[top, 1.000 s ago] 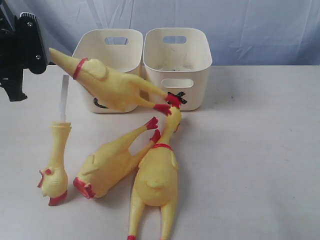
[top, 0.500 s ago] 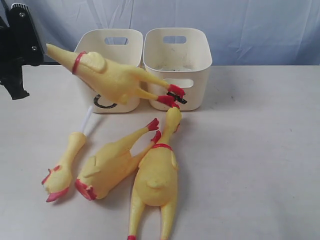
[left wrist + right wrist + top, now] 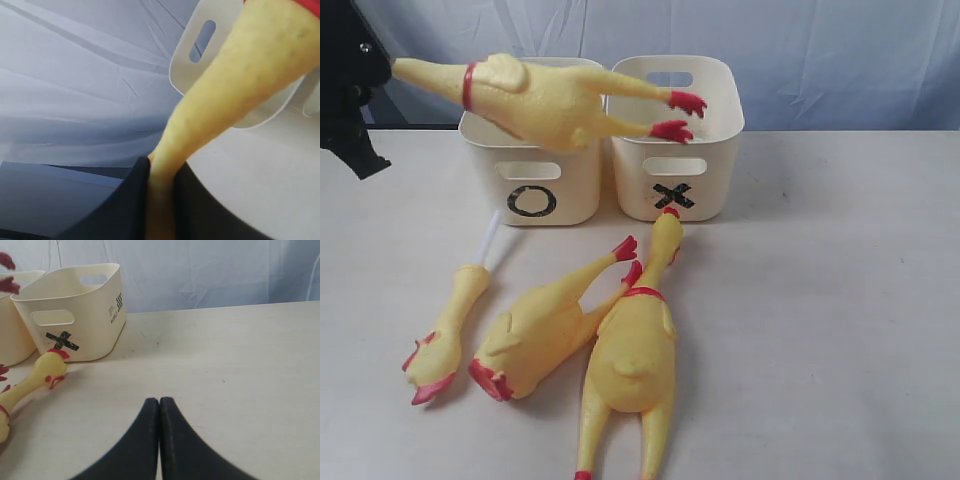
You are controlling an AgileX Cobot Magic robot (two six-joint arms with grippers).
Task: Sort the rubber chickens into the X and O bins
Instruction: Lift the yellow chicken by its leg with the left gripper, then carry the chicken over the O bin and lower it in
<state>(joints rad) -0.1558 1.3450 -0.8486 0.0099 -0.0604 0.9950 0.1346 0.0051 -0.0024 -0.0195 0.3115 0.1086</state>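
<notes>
Sideways, the held chicken juts from the left tool.

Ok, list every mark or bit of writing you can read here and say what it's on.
"O": black, on the front of the left-hand bin.
"X": black, on the front of the right-hand bin.
A small printed label on that bin's side: too small to read.
</notes>
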